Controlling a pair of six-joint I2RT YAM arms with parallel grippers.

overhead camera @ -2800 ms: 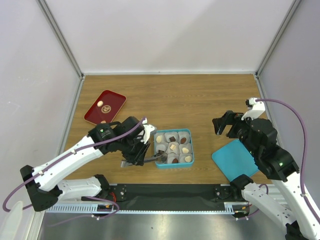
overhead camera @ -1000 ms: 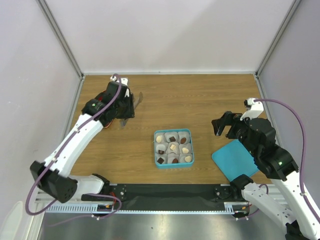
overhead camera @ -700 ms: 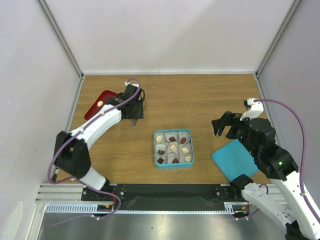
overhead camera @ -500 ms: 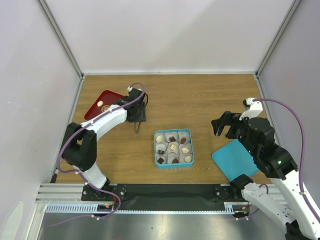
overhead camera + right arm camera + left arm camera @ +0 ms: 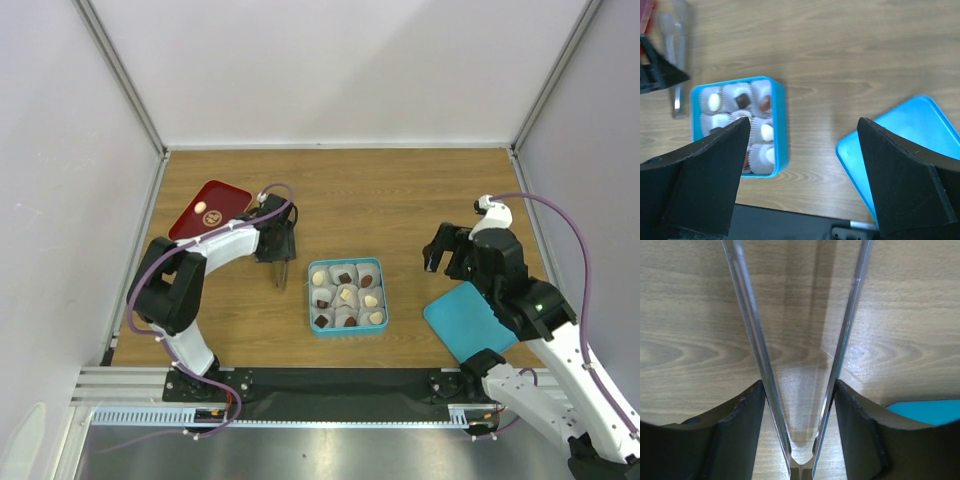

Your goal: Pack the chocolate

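Here the left gripper (image 5: 276,245) clamps the tongs (image 5: 281,276) beside the box (image 5: 345,333) of chocolate (image 5: 346,294); the right gripper (image 5: 802,170) gapes wide, empty.

Reads to me as a robotics lab test cell, not a home or shop. A wood-grain laminate tabletop (image 5: 400,200) is boxed in on three sides by plain pale lilac wall panels (image 5: 330,70) set in grey metal corner posts (image 5: 122,75). A slotted aluminium rail (image 5: 140,412) runs along the near edge, with a white-and-black jointed robot arm (image 5: 545,320) bolted at each end. A loose purple cable (image 5: 587,250) loops along the arm.
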